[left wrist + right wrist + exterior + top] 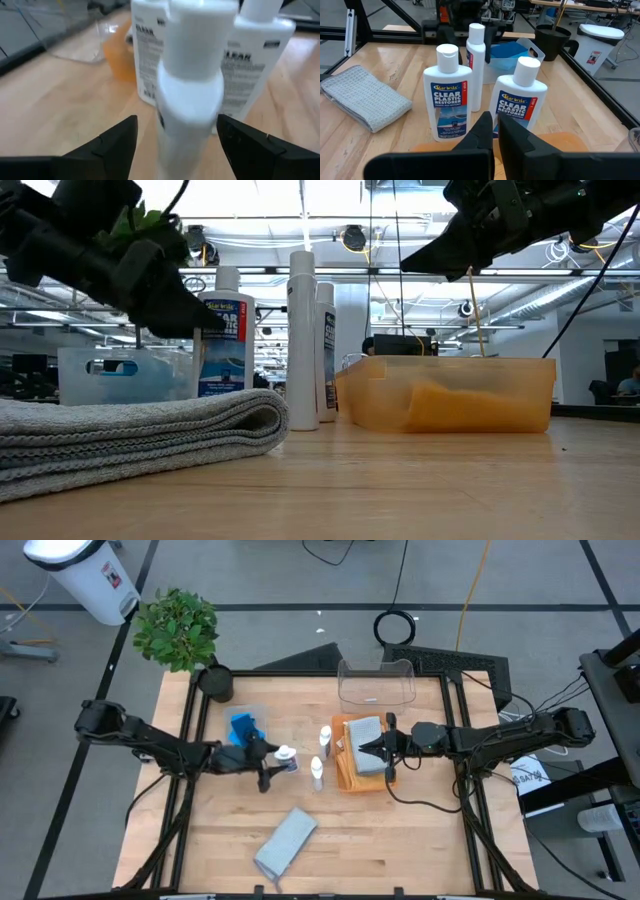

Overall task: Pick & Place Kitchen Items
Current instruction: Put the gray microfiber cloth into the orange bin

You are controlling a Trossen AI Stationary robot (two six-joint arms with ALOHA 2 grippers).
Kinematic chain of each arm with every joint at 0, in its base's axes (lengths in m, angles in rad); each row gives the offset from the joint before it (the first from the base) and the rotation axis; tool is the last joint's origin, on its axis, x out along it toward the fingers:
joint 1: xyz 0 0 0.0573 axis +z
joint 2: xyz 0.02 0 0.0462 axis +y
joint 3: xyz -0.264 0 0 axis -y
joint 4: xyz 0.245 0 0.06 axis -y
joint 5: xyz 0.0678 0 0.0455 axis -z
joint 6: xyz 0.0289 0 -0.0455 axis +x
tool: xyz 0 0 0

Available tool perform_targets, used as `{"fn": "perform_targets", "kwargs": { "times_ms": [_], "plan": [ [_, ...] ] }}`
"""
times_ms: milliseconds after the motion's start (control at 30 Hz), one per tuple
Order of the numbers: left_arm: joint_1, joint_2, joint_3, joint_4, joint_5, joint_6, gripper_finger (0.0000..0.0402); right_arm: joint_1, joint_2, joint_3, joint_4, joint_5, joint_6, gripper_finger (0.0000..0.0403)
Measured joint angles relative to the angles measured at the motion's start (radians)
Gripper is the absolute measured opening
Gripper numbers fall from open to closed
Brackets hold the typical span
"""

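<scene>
Three white bottles with blue labels stand upright on the table: one [287,755] at my left gripper, two more [325,738] [317,772] to its right. My left gripper [177,125] is open, level, with a finger on each side of the first bottle [192,90]. My right gripper [494,122] is shut and empty, above the orange tray [345,778], which holds a grey cloth [365,730] and an orange cloth [470,408]. Another folded grey cloth [287,840] lies near the front edge. Blue sponges [243,728] lie in a clear bin. My left gripper comes level from the table's left, with its fingers [115,142] on either side of the bottle's upper body [190,100], below the cap. I cannot tell whether they touch it. The bottle stands upright on the table.
A clear plastic bin [377,682] stands at the far edge behind the tray. A potted plant [178,628] and a dark pot [215,680] are at the far left corner. Bare wood lies at the near right [420,840].
</scene>
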Motion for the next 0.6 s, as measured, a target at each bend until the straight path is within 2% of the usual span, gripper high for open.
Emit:
{"fn": "perform_targets", "kwargs": {
  "times_ms": [167,500,600],
  "plan": [
    [-0.007,-0.067,0.000,-0.003,0.009,0.019,0.0278,0.000,0.000,0.000,0.000,0.000,0.000,0.0004],
    [-0.118,-0.265,0.000,0.016,-0.014,0.130,0.0278,0.000,0.000,0.000,-0.001,0.000,0.000,0.0004],
    [-0.157,-0.288,0.000,0.046,0.038,0.159,0.0278,0.000,0.000,0.000,-0.001,0.000,0.000,0.0004]
  ]
}}
